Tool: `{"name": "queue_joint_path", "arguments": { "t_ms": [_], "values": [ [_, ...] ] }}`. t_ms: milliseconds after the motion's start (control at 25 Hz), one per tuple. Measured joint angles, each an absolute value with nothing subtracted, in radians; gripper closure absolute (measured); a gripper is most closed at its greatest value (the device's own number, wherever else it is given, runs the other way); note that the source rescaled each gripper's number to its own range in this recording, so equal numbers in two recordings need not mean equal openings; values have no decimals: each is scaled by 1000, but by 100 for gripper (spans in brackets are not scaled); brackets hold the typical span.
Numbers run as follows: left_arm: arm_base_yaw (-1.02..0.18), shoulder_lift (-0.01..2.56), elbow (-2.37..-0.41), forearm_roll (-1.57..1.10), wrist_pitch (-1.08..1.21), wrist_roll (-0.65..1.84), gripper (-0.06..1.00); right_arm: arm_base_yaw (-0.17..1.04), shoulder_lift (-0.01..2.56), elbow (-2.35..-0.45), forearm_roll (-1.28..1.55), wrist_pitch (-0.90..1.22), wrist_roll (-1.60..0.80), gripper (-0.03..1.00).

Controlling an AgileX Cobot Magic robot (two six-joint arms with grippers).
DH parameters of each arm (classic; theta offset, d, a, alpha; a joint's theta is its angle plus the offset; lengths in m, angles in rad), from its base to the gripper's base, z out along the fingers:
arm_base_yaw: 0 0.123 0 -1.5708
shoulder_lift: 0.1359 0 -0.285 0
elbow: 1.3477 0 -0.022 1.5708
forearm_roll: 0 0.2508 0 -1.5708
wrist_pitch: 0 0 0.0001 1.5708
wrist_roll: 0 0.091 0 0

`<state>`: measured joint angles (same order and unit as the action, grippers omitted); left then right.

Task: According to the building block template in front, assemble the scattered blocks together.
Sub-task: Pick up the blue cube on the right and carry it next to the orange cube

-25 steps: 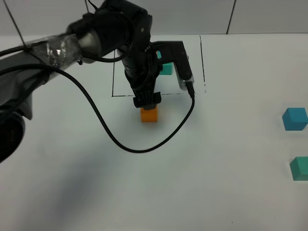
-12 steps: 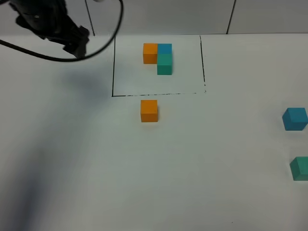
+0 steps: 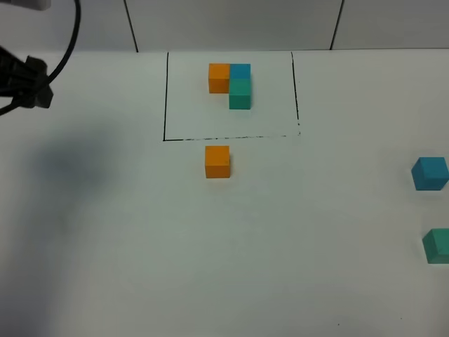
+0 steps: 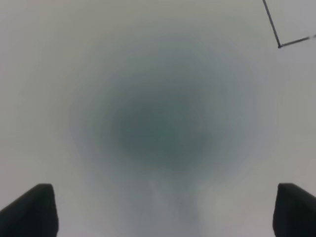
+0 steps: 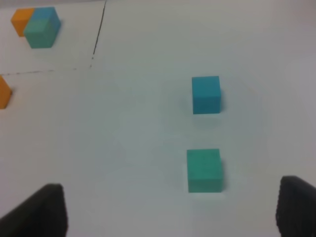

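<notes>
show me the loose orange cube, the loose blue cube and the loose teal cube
loose orange cube [image 3: 217, 161], exterior high view, middle of the cube
loose blue cube [image 5: 206, 89], right wrist view, its top face
loose teal cube [image 5: 204, 165], right wrist view, its top face

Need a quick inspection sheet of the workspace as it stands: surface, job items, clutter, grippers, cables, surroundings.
Surface: white table, matte, no marks seen beyond the drawn frame.
Job's things: building block template inside the black frame; orange block just outside the frame's near line; blue block and teal-green block apart from each other at the right edge.
Clutter: nothing seen.
Grippers: left gripper open, empty, over bare table; right gripper open, empty, facing the blue and teal-green blocks.
Cables: black cable beside the left arm, far left.
Surroundings: grey panelled wall behind.
</notes>
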<state>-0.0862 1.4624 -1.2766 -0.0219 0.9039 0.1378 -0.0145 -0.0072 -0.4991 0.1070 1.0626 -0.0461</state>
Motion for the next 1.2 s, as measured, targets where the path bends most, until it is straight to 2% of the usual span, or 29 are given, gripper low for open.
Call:
{"name": "queue_joint_path", "arguments": {
  "t_ms": [240,440,840,1200],
  "values": [
    [-86,1182,-1095,29,943,24,-2,-15,-7,-499,107,1063,-46,24],
    [-86,988,-1026,31,1009,-35,-2,-15,-7,-499,107,1063,-46,24],
    [-86,611,-871,31,1113,-54,0,-15,-7,-499,107,1063,-46,24],
    [-86,298,-634,27,1126,-53,4,-15,-7,-499,107,1063,-46,24]
  ]
}}
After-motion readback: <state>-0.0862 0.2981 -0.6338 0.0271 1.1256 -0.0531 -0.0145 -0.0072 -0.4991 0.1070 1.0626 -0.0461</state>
